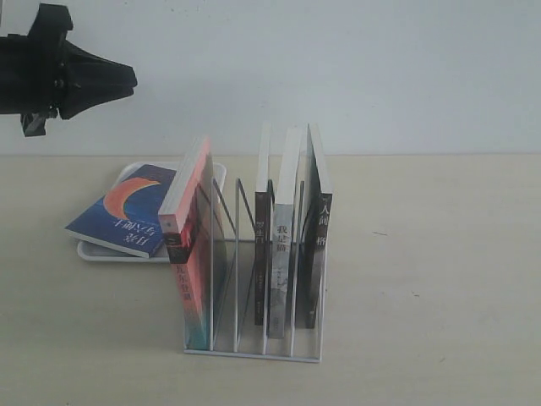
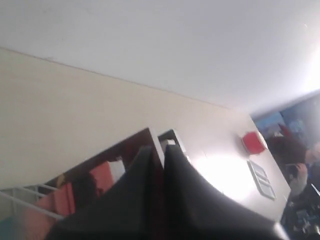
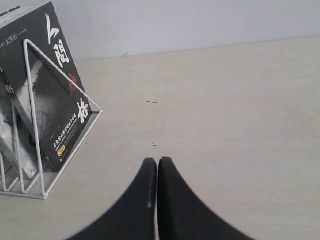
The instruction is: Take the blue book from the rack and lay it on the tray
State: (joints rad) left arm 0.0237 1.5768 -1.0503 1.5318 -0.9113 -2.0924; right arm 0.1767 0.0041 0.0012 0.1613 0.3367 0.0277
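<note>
Both are pressed together and empty: the left end effector (image 1: 128,82) and the right end effector (image 3: 157,162). The blue book (image 1: 127,211) lies slanted on the tray (image 1: 110,255), below the left one.

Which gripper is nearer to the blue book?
Left. The left gripper hangs raised on the blue book's side of the rack; the right gripper is by the rack's opposite end.

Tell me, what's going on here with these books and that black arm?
A two-armed robot is at a table with a book rack and a tray. The blue book already lies flat on the white tray, with one corner poking past the rim. The left gripper hangs shut in the air above and holds nothing. The right gripper is also shut and empty, low over the table beside the rack. Four other books stand in the rack.
</note>
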